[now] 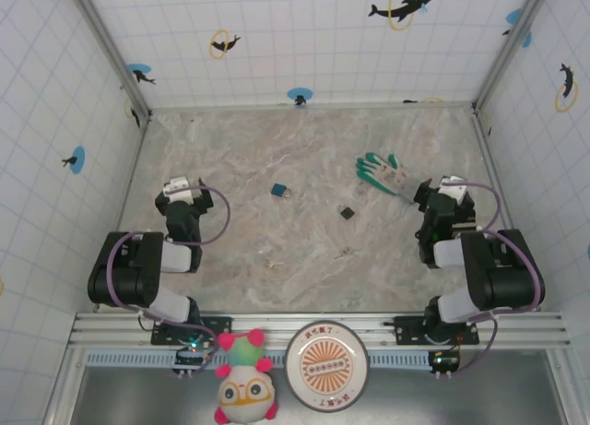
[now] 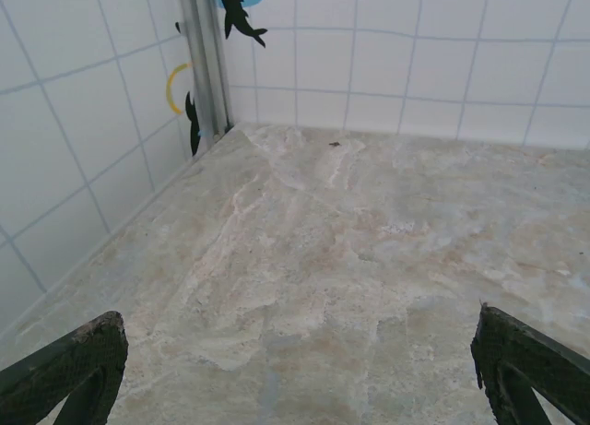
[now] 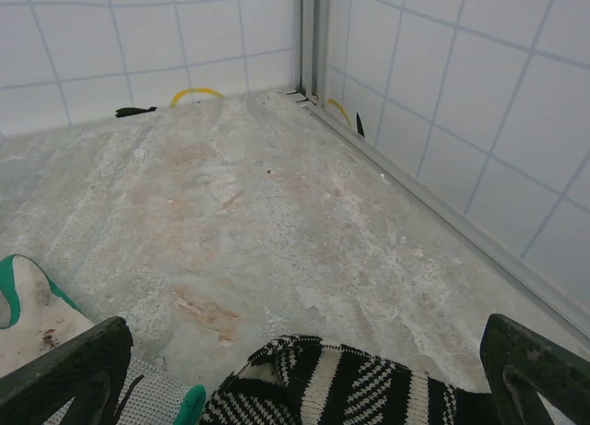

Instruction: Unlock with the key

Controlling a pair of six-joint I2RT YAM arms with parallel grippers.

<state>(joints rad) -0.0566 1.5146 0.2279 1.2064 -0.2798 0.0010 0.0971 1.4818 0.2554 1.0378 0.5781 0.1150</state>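
- Left gripper (image 1: 179,187) is spread wide over bare counter (image 1: 304,148), close to the wall on its left. In its wrist view the two dark fingers (image 2: 74,370) sit in the bottom corners, with marbled stone between them.
- Right gripper (image 1: 446,193) is also spread wide and pinches nothing. Seen from its wrist, its fingers (image 3: 69,374) stand either side of a black-and-white striped cloth (image 3: 341,383) lying on the counter just below it. Whether either finger touches the cloth cannot be told.
- That cloth is separate from the glove (image 1: 385,172), which stretches away from the right gripper, ahead and to its left, with its green fingertips pointing away.
- A tiny black block (image 1: 347,212) lies flat on the counter to the left of the right gripper and slightly nearer the arm bases. It is well apart from that gripper and farther still from the left one.
- A small blue padlock (image 1: 280,191) lies to the right of the left gripper, about level with it. It is near the block but not touching it.
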